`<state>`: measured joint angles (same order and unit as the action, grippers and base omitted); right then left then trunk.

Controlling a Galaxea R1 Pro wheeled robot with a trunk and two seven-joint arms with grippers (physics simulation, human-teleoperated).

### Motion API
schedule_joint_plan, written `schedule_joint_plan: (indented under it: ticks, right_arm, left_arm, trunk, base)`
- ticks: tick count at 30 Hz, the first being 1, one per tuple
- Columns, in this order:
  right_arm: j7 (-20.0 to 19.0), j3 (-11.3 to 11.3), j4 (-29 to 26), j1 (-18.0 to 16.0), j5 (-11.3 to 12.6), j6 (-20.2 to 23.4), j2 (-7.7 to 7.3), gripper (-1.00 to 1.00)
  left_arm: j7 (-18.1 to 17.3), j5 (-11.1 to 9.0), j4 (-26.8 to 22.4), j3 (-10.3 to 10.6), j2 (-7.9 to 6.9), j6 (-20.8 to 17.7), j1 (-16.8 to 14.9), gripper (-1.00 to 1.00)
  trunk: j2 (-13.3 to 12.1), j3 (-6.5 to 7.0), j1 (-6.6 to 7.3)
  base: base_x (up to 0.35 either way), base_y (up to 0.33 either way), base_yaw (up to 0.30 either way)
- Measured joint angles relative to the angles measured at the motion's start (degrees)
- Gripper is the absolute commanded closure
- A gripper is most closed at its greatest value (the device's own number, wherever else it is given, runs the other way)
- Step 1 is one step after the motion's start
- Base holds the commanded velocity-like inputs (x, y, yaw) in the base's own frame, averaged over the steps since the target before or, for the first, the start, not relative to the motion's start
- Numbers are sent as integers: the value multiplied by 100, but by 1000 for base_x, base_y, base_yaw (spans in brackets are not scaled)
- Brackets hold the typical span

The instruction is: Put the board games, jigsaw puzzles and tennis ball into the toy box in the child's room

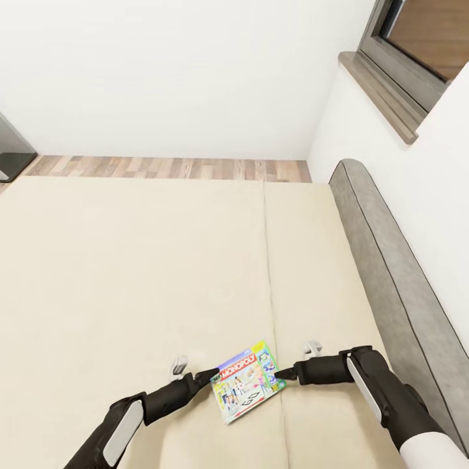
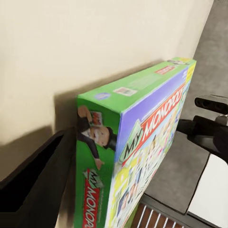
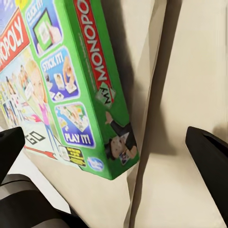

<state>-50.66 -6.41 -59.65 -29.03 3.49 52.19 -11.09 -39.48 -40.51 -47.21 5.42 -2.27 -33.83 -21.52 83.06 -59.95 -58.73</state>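
One board game (image 1: 247, 385), a green-edged Monopoly box with cartoon print, hangs tilted just above the cream bed (image 1: 130, 260) near its front edge and casts a shadow on the cover. My left gripper (image 1: 212, 376) holds the box's left corner. In the left wrist view one black finger (image 2: 33, 185) presses against the box's green side (image 2: 97, 156), and the other finger is hidden behind the box. My right gripper (image 1: 284, 374) is at the box's right corner, open. Its fingers (image 3: 209, 156) stand wide apart on either side of that corner (image 3: 109, 142) without touching it.
A grey padded headboard (image 1: 391, 260) runs along the bed's right side under a white wall with a window (image 1: 417, 45). A strip of wood-plank floor (image 1: 163, 167) lies beyond the bed. A dark cabinet corner (image 1: 10, 153) shows at far left.
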Motion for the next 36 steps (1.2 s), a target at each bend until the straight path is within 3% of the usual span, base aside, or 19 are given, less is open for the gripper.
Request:
schedule_joint_plan:
  ticks: [12,36]
  right_arm:
    - [-4,22,0,-24,18,-3,-13,-100]
    - [-1,47,-9,-37,13,-20,8,-100]
  left_arm:
    - [57,5,173,4,135,5,-125,-100]
    - [76,263,287,16,300,6,-208,-100]
  trunk:
    - [0,0,0]
    - [0,0,0]
  base:
    - [0,0,0]
    - [0,0,0]
